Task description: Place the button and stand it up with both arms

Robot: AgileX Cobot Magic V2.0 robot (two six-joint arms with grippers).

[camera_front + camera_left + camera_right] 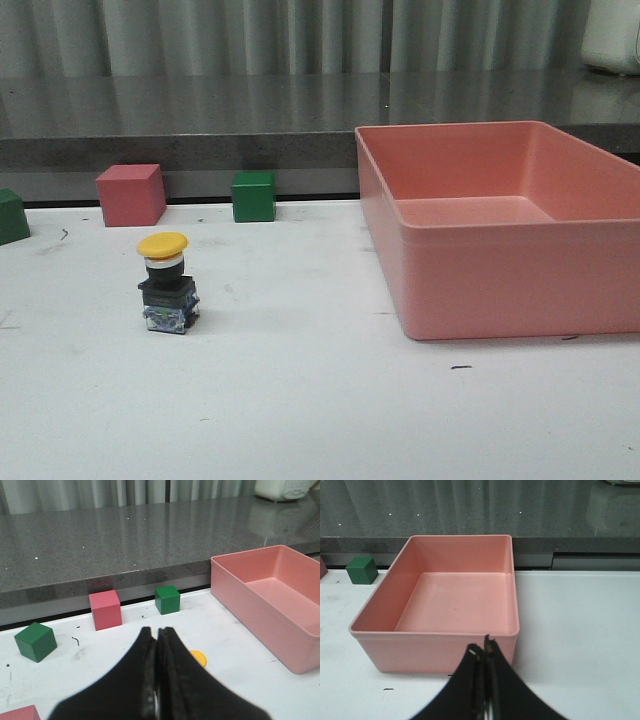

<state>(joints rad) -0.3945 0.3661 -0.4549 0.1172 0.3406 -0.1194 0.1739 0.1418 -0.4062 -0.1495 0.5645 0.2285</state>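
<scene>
Pink bin (520, 270) on the white table (300, 400) — open-topped, right side. Along the back edge: pink cube (131, 194), green cube (253, 196) — another green cube (12, 216) far left.

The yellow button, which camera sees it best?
The front view: the button stands whole and upright there, yellow cap on top. The left wrist view catches only a sliver of its cap beside the left gripper. The right wrist view misses it.
</scene>
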